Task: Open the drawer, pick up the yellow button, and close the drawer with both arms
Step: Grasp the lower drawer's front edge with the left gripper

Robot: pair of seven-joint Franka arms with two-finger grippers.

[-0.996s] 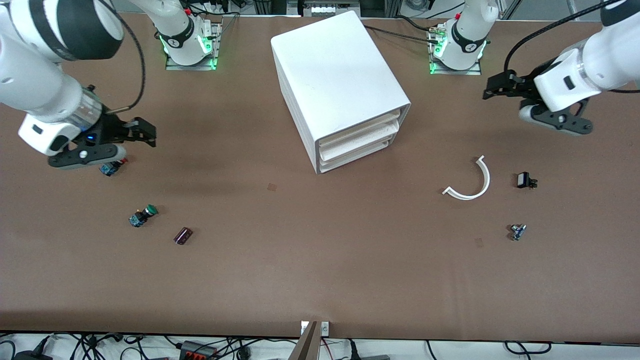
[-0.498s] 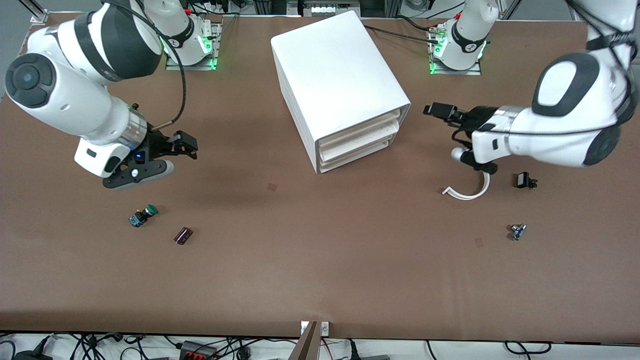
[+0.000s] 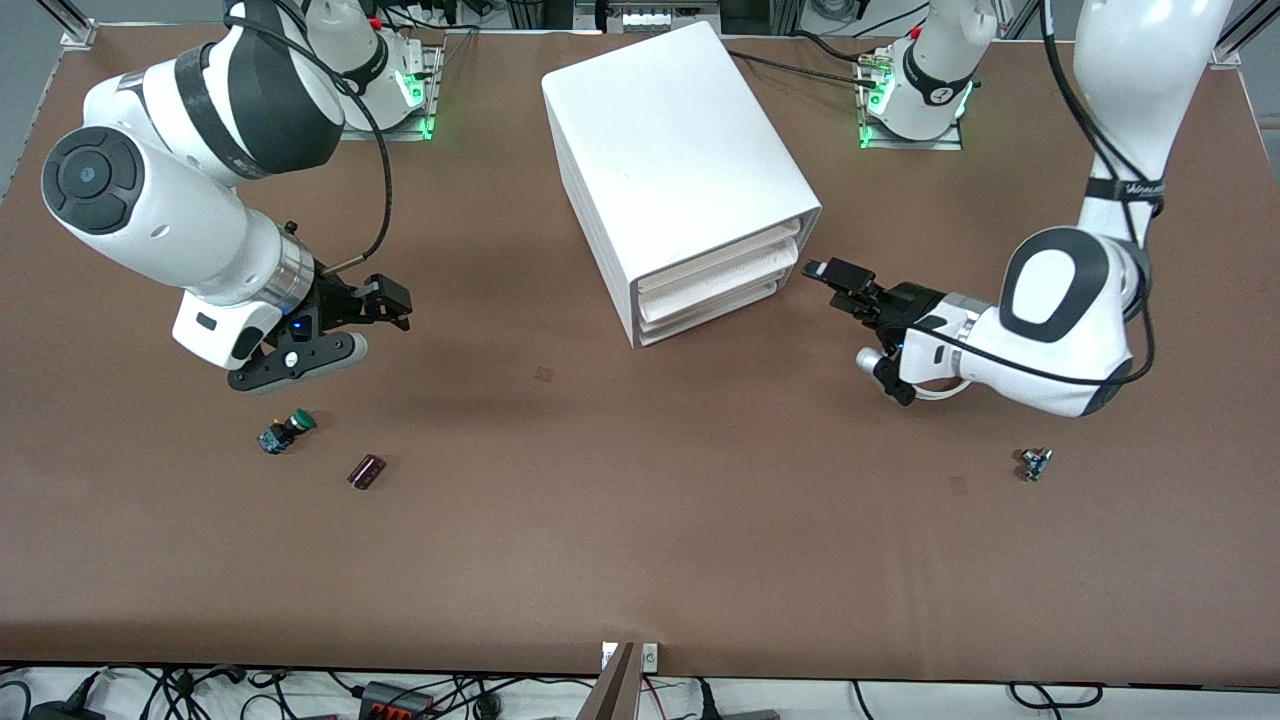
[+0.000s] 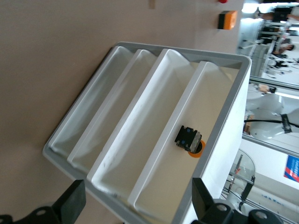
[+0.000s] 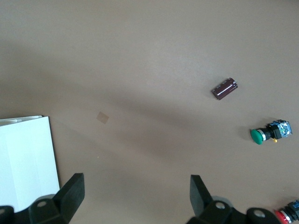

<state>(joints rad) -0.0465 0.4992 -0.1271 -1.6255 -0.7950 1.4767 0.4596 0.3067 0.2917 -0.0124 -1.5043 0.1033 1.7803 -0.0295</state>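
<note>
While the cabinet (image 3: 680,180) sits mid-table with all three drawers pushed in, the left gripper (image 3: 838,279) hangs well above the table just in front of them, fingers (image 4: 70,205) spread wide and holding nothing. From the left wrist view you look straight into the open fronts, and there is the button (image 4: 190,140), orange cap showing, lying in one drawer (image 4: 187,154), the end tray of the stack in that view; which level that is, I cannot tell. Over at the right arm's end, the right gripper (image 3: 385,303) hovers above bare table (image 3: 640,520), fingers (image 5: 70,193) likewise released, nothing between them. Below it, nearer the camera, lie a green-capped button (image 3: 285,430) and a dark cylinder (image 3: 366,471). A red cap (image 5: 286,215) peeks in at the edge of the right wrist view. Toward the left arm's end, a small part (image 3: 1035,463) lies alone.
</note>
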